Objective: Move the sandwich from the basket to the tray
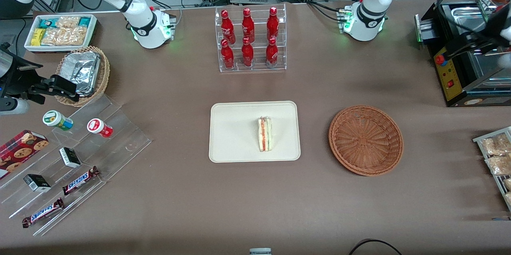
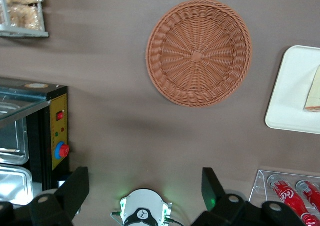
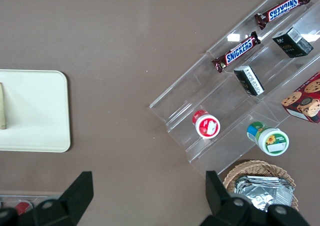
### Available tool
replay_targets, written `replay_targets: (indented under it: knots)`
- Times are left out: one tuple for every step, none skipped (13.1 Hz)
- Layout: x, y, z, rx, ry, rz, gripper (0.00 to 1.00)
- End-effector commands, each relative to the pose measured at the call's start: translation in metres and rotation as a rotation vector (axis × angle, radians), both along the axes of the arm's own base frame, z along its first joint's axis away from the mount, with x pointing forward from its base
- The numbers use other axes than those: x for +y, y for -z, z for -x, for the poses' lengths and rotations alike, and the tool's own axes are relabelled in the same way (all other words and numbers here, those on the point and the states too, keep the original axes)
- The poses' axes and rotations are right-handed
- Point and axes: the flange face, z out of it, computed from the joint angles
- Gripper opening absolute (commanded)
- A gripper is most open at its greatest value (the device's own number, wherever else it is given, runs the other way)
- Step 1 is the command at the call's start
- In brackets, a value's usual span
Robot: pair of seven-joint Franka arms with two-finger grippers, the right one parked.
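Wide open and empty, the left arm's hand (image 2: 145,186) hovers high over the brown desk (image 1: 255,207). Its 2 o'clock: triangular tan sandwich (image 1: 264,134), crosswise on cream rectangular tray (image 1: 231,135); round reddish-brown wicker basket (image 2: 199,52) empty.

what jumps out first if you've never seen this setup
The sandwich lying on the cream tray mid-table draws the eye first, with the reddish-brown wicker basket sitting empty beside it, toward the working arm's end. Farther from the front camera, a clear rack of red bottles stands out. The claw hangs open, high above the table.
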Motion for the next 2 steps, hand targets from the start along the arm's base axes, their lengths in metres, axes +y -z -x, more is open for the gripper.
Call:
replay_targets:
  knots:
    - [-0.0045,0.0067,-0.0161,-0.004,0.059,-0.001,0.99]
    - [-0.0034,0.0066,-0.0163,-0.006,0.059,-0.004,0.99]
